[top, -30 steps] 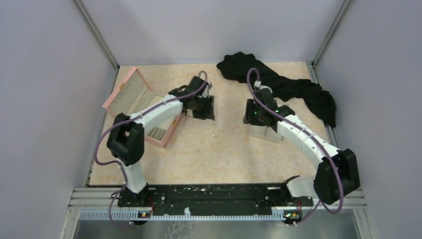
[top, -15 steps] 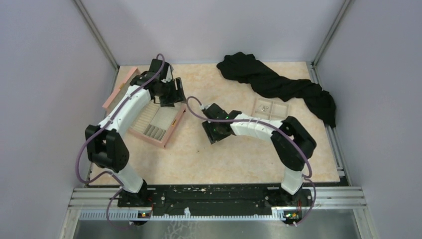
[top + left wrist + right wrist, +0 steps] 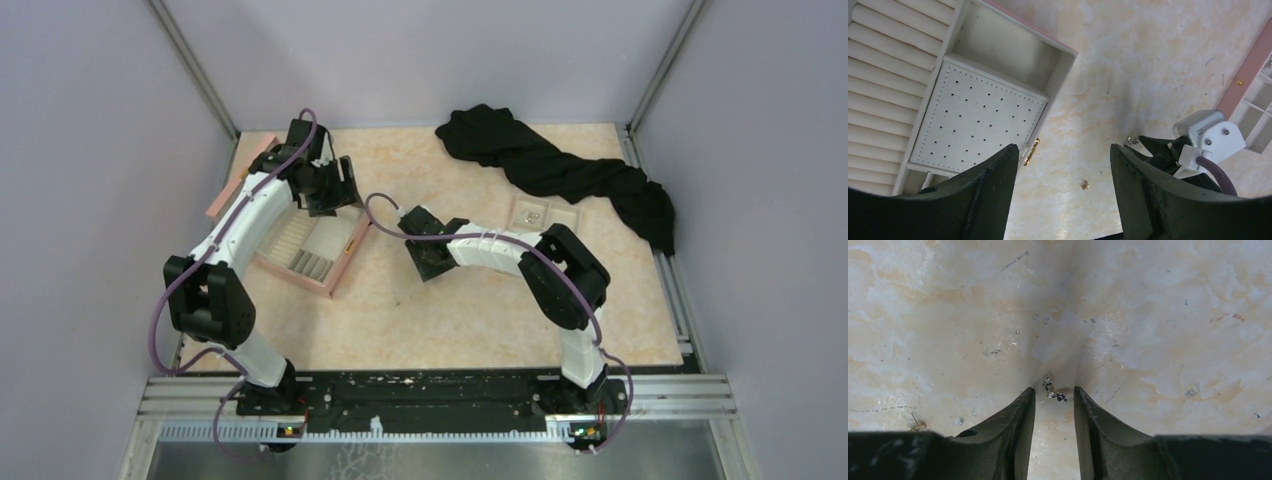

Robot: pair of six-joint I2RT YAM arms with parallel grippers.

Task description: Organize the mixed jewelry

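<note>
The right hand [image 3: 1053, 396] is set low against the worktop [image 3: 1168, 315], just to the right of the pink box [image 3: 310, 250]. Its fingers are parted by a narrow gap and nothing is gripped. A tiny tangled chain piece [image 3: 1054, 390] lies at the mouth of that gap, between the two tips; whether either tip touches it cannot be told. The left hand [image 3: 1064, 150] is held wide open above the far right corner of the pink box, with nothing between its fingers. A gold speck [image 3: 1084, 185] is seen on the worktop just beside the box, between it and the right hand. The worktop is beige and marbled, and is marked with fine scratches and specks. A beige tray [image 3: 545, 215] stands well apart to the right of the box, just beside a heap of black cloth [image 3: 560, 170]. Pale lilac walls [image 3: 420, 60] close in the worktop on three sides, with metal posts at the far corners. Bare surface is left in front of the box and rightwards along the near rail [image 3: 420, 385].
</note>
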